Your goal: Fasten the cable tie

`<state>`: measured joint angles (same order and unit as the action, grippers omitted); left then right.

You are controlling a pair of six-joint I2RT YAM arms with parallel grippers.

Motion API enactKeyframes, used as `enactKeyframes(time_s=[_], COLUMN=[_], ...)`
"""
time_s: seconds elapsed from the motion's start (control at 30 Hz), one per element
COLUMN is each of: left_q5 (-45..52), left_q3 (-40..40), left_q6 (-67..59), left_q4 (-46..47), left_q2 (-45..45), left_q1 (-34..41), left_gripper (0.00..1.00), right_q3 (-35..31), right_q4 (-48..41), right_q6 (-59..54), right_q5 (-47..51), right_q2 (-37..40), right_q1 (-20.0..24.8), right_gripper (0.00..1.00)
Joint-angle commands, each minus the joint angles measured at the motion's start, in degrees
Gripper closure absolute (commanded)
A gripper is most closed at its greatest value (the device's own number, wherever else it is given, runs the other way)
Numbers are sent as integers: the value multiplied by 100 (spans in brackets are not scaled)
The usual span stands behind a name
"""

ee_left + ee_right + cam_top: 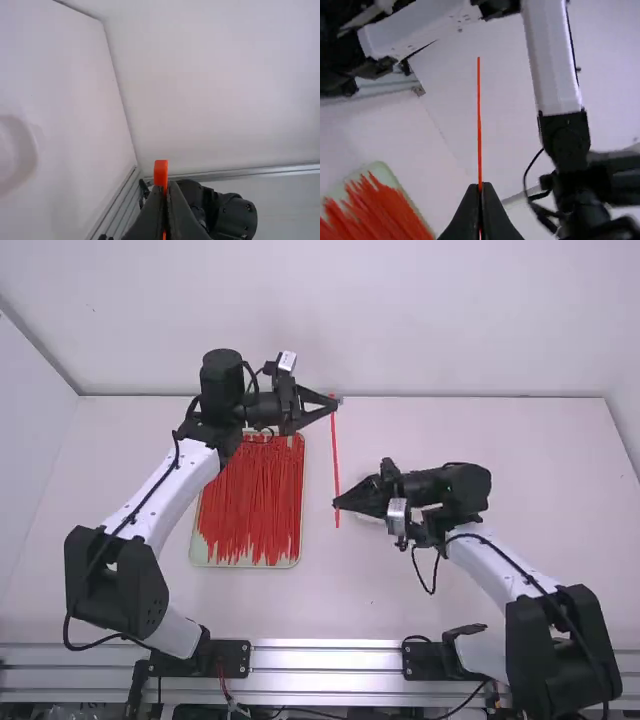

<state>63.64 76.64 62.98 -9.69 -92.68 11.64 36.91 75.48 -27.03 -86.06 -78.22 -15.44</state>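
Note:
One red cable tie (pixel 336 455) hangs stretched between both grippers above the table. My left gripper (pixel 330 403) is shut on its upper end, near the back of the table; the tie's head (pixel 160 173) pokes out past the closed fingertips. My right gripper (pixel 340 503) is shut on the tie close to its lower tip, at the table's middle. From the right wrist view the tie's strap (pixel 478 120) runs straight away from the pinched fingers (pixel 470 210).
A pale tray (pixel 197 552) holding several more red cable ties (pixel 250 500) lies left of centre, under the left arm. The white back wall (pixel 400 320) stands close behind the left gripper. Bare table lies to the right.

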Motion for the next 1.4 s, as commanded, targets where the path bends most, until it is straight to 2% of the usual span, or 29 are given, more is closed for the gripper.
enactKeyframes(time_s=[0.0,0.1,0.27,0.5,0.73,1.0,1.2,1.27,1.33,1.37], left_q5=[-4,-7,-7,-9,-7,-7,35,162,363,367], left_q3=[-15,-15,-15,-15,-15,-15,-15,-15,-15,-15], left_q6=[-160,-195,-201,-258,-286,-1220,-2310,-2439,-2614,-2638], left_q4=[-35,-33,-39,-39,-37,-46,-553,-780,-1349,-1379], left_q2=[-24,-24,-24,-24,-24,-22,-22,-22,-22,-22], left_q1=[-7,2,-4,-4,-7,-2,0,2,7,9], left_gripper=[98,98,98,98,98,98,98,98,98,98], right_q3=[166,166,166,162,85,85,120,157,243,249], right_q4=[22,11,9,4,-590,-592,741,920,1141,1150], right_q6=[1580,1821,1029,1082,962,1088,3283,3748,4690,4756], right_q5=[238,337,-286,-313,-313,-306,155,407,979,1012], right_q2=[-13,-13,-13,-13,-13,-11,-11,-11,-11,-11], right_q1=[87,116,33,-214,-304,-376,-415,-404,-407,-409], right_gripper=[100,100,100,100,100,100,100,100,100,100])
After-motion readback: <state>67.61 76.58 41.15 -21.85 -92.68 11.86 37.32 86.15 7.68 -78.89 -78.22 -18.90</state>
